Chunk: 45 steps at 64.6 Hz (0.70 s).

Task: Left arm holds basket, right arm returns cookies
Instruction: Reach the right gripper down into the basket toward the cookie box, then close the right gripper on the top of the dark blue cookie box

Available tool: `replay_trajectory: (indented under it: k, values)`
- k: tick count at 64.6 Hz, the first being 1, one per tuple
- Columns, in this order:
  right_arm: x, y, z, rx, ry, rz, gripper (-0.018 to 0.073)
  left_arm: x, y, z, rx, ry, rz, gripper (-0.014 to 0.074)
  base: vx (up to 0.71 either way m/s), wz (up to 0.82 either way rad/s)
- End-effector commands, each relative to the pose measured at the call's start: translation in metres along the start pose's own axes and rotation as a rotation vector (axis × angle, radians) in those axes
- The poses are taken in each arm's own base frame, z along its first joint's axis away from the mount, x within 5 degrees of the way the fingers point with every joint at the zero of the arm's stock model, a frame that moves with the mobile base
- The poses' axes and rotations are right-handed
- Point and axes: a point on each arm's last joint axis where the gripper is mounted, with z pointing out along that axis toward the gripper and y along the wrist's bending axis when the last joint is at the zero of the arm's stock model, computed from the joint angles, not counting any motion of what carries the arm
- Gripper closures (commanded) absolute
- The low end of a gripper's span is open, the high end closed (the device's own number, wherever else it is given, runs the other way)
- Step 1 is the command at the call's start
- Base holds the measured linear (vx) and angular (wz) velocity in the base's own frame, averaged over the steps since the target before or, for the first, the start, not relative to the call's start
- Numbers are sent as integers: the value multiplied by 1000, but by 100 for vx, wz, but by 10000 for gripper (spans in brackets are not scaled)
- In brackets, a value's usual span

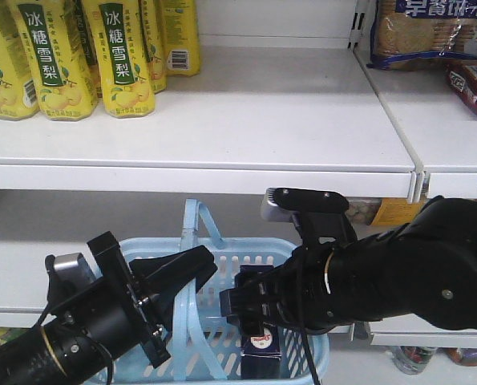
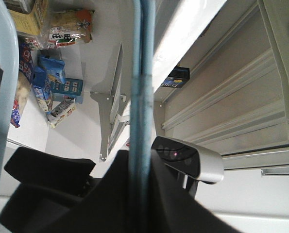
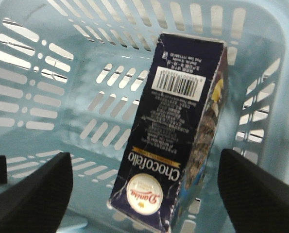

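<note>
The Chocofello cookie carton (image 3: 176,126) leans tilted inside the blue basket (image 3: 47,97). The right gripper (image 3: 144,194) has its jaws wide apart either side, not touching it. It is likely light, stiff, slick cardboard, so pinch its broad faces. The left gripper (image 1: 183,279) is clamped on the handle (image 2: 142,73). From the front, the arm hides most of the carton.

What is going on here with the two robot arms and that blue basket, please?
Two robot arms are working in front of a white store shelf. The left hand is closed on the raised handle of a light blue plastic shopping basket. The right hand is open and reaches down into the basket, its fingers on either side of a dark navy rectangular cookie carton that leans inside, not yet gripped.
</note>
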Motion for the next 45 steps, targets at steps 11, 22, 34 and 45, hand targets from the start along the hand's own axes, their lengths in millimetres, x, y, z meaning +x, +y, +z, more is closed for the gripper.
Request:
replay_trajectory:
  k: [11,22,34,45]
  values:
    - [-14,7,-2,-36,-94,-16,-7,11,-38,-2,332,99,3,596,0,0]
    - [-14,6,3,-17,-86,-31,-7,11,-38,-2,332,99,3,596,0,0]
    - [-12,10,4,-24,-87,-53,-7,11,-38,-2,332,99,3,596,0,0]
    - [-11,14,8,-33,-99,-74,-7,11,-38,-2,332,99,3,596,0,0]
